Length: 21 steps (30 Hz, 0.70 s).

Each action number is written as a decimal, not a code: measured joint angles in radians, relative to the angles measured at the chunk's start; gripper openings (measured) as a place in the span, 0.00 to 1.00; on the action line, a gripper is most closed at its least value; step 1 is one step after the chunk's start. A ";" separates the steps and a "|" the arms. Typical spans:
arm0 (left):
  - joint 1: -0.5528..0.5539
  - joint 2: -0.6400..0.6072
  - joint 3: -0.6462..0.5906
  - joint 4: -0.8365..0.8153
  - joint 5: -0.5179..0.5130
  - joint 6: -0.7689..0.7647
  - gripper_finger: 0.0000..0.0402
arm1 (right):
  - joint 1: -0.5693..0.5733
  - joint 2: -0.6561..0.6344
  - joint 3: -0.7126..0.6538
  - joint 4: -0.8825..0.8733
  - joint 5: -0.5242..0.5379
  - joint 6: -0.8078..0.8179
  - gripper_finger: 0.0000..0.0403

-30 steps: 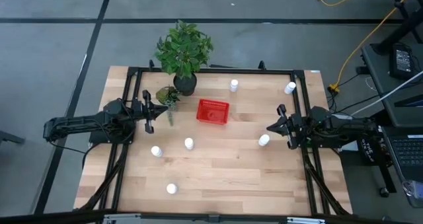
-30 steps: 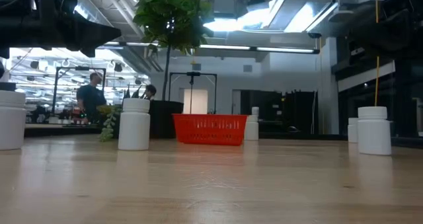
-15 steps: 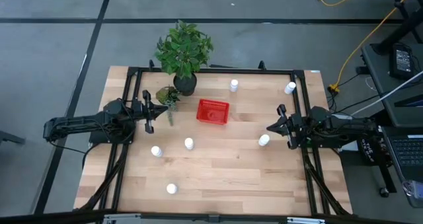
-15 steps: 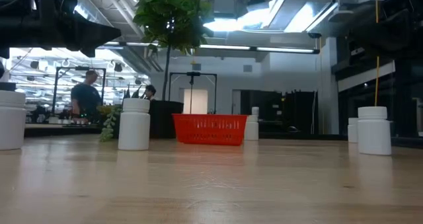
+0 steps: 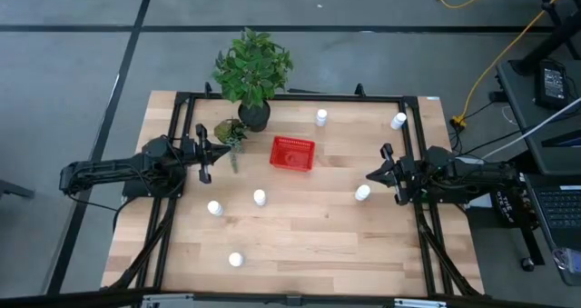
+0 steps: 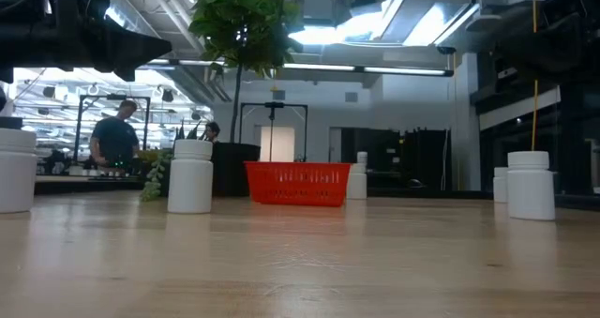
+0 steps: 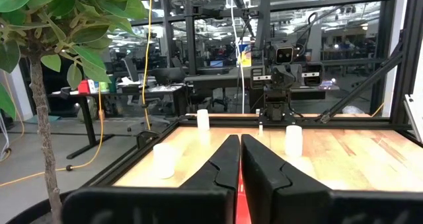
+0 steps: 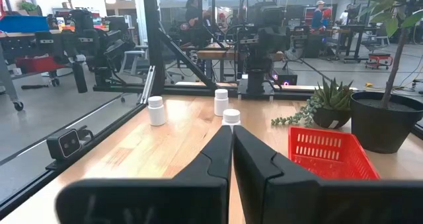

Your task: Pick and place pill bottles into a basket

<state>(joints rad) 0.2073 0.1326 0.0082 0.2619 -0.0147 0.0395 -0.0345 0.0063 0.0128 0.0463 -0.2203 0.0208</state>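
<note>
The red mesh basket [image 5: 292,153] stands at the table's middle, toward the far side, and is empty. Six white pill bottles stand upright on their bases: two near the far edge [image 5: 321,117] [image 5: 398,121], one just near-side of my right gripper [image 5: 362,193], and three toward the near left [image 5: 260,197] [image 5: 215,208] [image 5: 236,260]. My left gripper [image 5: 216,154] hovers at the table's left, pointing at the basket, fingers shut [image 7: 239,141] and empty. My right gripper [image 5: 370,174] hovers at the right, fingers shut [image 8: 232,128] and empty.
A tall potted plant in a black pot [image 5: 253,115] stands at the far edge, left of the basket. A small succulent [image 5: 231,132] sits beside my left gripper. A black metal frame [image 5: 290,96] runs around the table. Bare wood lies along the near edge.
</note>
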 joint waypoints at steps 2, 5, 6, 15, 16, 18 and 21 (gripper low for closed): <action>0.000 0.000 0.000 0.000 0.000 0.000 0.02 | 0.000 0.000 0.000 0.000 0.000 0.000 0.05; 0.000 0.000 0.000 0.000 0.000 0.000 0.03 | 0.000 0.000 0.000 0.000 0.000 0.000 0.05; 0.000 0.000 0.000 0.000 0.000 0.000 0.03 | 0.000 0.000 0.000 0.000 0.000 0.000 0.05; 0.000 0.000 0.000 0.000 0.000 0.000 0.02 | 0.000 0.000 0.000 0.000 0.000 0.000 0.05; 0.000 0.000 0.000 0.000 0.000 0.000 0.02 | 0.000 0.000 0.000 0.000 0.000 0.000 0.05; 0.000 0.000 0.000 0.000 0.000 0.000 0.02 | 0.000 0.000 0.000 0.000 0.000 0.000 0.05; 0.000 0.000 0.000 0.000 0.000 0.000 0.03 | 0.000 0.000 0.000 0.000 0.000 0.000 0.05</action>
<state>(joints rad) 0.2075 0.1326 0.0081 0.2619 -0.0148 0.0393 -0.0343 0.0059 0.0124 0.0463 -0.2203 0.0208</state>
